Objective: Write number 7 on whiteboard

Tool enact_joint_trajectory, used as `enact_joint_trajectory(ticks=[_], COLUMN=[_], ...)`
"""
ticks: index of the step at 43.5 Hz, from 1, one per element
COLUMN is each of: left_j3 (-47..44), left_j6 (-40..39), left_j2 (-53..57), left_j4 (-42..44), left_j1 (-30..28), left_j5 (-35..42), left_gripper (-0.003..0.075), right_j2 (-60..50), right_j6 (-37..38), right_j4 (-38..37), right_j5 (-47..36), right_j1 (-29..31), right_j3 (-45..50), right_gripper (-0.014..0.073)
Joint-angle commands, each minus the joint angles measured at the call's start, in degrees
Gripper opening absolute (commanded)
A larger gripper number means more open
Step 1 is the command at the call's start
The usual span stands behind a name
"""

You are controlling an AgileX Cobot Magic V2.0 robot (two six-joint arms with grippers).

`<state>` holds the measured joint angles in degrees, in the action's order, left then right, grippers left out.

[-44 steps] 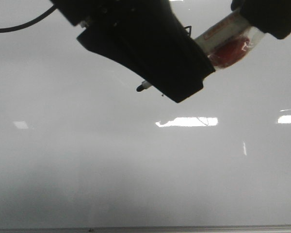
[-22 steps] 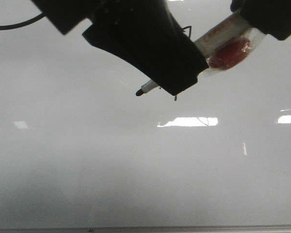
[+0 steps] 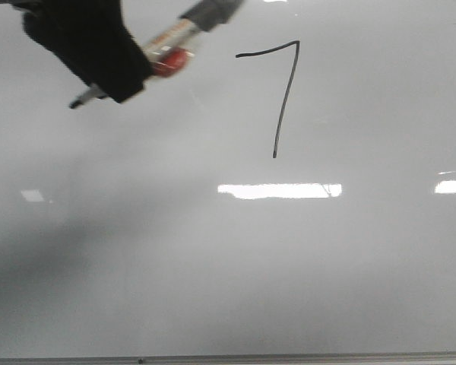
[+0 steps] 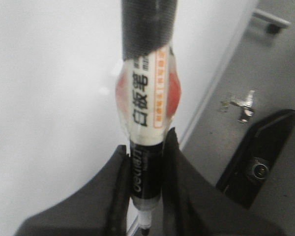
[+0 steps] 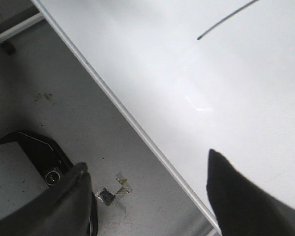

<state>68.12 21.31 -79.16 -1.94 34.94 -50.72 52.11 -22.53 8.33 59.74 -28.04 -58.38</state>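
Thin black hand-drawn number 7 (image 3: 283, 91): short wavy top bar, long slanted downstroke, complete. Located upper centre-right on the glossy pale grey-white whiteboard (image 3: 213, 266), above a bright glare patch.

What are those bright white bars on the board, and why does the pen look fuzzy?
Front view: the bars are lamp glare on the glossy whiteboard, below the number 7. Left wrist view: the marker sits too close to the camera, so it blurs.

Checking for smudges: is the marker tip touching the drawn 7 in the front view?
No, the black marker tip is well to the left of the thin black hand-drawn number 7, near the board's upper left.
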Motion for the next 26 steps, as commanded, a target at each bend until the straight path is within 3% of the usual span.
enact_joint_trajectory(ticks=[1,9,18,26], left_j3=[2.2,2.2,-0.4,-3.5], left_j6=[-11.7,-21.3,-25.5,-25.5], left_j2=[3.7,4.8,4.8,4.8], left_j4=[9.8,16.6,11.2,5.0], left_j1=[-5.1,-18.7,-32.4,-37.8], left_j5=[1.1,0.5,7.2,14.6], left_gripper=[0.0039,0.0038,0.0038,0.0038], right_j2=[-1.4,-1.4,-1.4,-1.4], right_j6=[0.9,0.9,0.9,0.9], right_j4=[-0.3,-0.3,-0.3,-0.3], right_j5=[-1.4,-0.8,-1.5,-1.8], right_j1=[1.3,1.4,1.4,1.4], right_j3=[-1.8,-1.8,-1.8,-1.8], right_gripper=[0.0521,0.0521,0.0521,0.0521])
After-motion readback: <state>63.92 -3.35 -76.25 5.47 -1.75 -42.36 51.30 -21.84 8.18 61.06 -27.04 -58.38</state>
